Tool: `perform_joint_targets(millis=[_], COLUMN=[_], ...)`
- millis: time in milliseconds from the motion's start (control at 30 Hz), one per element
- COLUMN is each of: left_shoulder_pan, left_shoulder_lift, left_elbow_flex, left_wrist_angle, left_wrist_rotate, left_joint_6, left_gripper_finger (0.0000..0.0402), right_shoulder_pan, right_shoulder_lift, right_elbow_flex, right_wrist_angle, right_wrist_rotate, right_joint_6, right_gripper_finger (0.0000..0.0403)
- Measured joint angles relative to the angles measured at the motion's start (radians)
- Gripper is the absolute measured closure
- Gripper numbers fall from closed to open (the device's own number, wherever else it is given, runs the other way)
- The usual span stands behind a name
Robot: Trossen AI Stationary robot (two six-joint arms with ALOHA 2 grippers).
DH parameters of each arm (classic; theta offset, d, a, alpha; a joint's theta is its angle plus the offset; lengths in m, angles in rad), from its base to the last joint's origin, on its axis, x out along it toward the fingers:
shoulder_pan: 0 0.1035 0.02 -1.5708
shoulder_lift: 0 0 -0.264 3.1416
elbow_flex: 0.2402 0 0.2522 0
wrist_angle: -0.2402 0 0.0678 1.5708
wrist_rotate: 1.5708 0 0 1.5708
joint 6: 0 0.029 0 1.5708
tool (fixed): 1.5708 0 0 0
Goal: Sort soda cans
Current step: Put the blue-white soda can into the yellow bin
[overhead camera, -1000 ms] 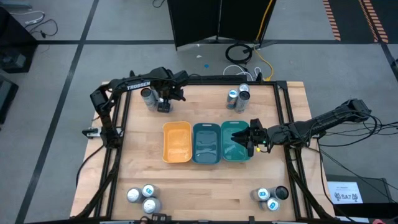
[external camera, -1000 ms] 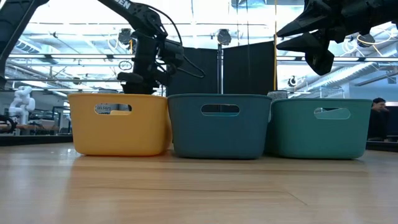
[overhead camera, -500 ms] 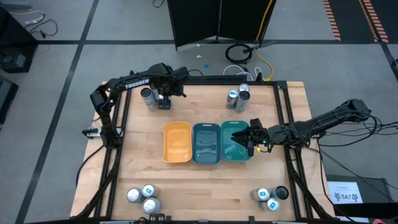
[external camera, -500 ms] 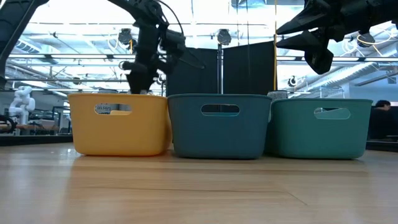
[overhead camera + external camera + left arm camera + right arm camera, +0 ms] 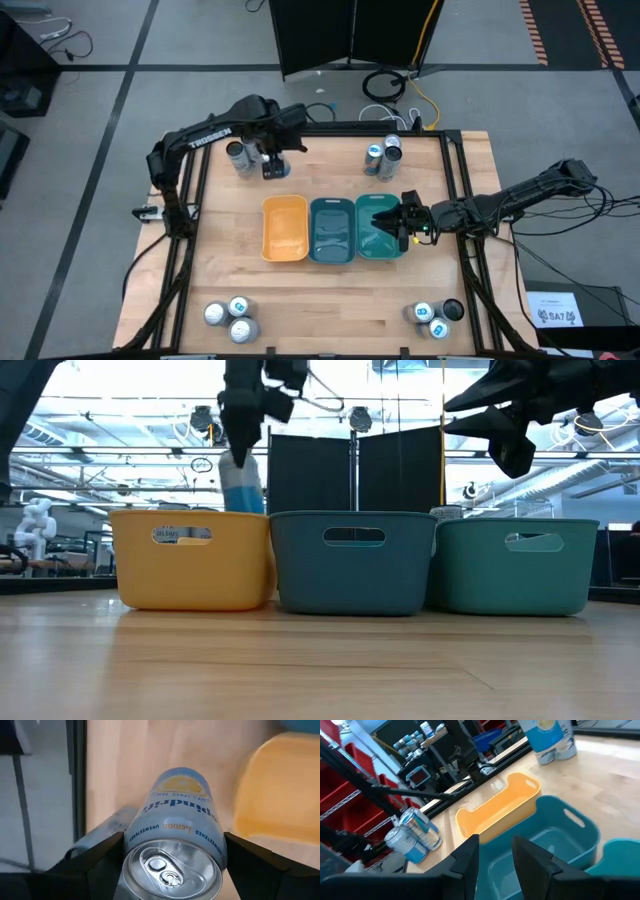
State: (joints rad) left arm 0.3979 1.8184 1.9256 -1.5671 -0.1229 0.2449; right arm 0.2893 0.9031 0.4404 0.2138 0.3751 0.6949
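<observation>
Sorting had barely begun: left tool [image 5: 170, 855] gripped one lifted can [image 5: 175, 840], right tool [image 5: 495, 855] hung released over apparently empty trays [image 5: 284, 230]

soda can [image 5: 172, 845] reading "UNSWEETENED", "Lemon"

A light wooden table [image 5: 320, 300] stands on a grey floor. At its middle, three open plastic trays sit side by side in a row, touching: a yellow tray [image 5: 285, 229], a dark teal tray [image 5: 332, 229] in the centre, and a lighter teal tray [image 5: 378, 237]. Each has a slot handle in its side wall. Beyond the table's far edge stands a black panel [image 5: 355, 35], with coiled black, white and yellow cables [image 5: 392, 88] on the floor beside it.
</observation>
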Motion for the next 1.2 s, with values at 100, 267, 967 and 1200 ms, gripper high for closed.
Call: perform_joint_targets(millis=[100,267,967,1200], left_shoulder_pan=[-0.049,-0.121,-0.308,-0.260], left_shoulder_lift=[-0.016,-0.032,-0.047,-0.047], left_elbow_flex=[0.013,0.013,-0.197,-0.319], left_wrist_angle=[-0.007,-0.003,-0.003,0.102], left_wrist_rotate=[0.075,0.112,0.119,0.118], left_joint_6=[-0.053,-0.176,-0.416,-0.396], left_gripper_finger=[0.0091,0.0091,0.0091,0.0091], right_shoulder_pan=[0.000,0.001,0.000,0.000], right_shoulder_lift=[0.000,0.000,0.000,0.000], right_elbow_flex=[0.000,0.000,0.000,0.000], right_wrist_angle=[0.000,-0.001,-0.007,-0.007], right_wrist_rotate=[-0.038,-0.069,-0.134,-0.146], right_joint_6=[-0.001,-0.005,-0.026,-0.006], right_gripper_finger=[0.0296,0.0296,0.0296,0.0296])
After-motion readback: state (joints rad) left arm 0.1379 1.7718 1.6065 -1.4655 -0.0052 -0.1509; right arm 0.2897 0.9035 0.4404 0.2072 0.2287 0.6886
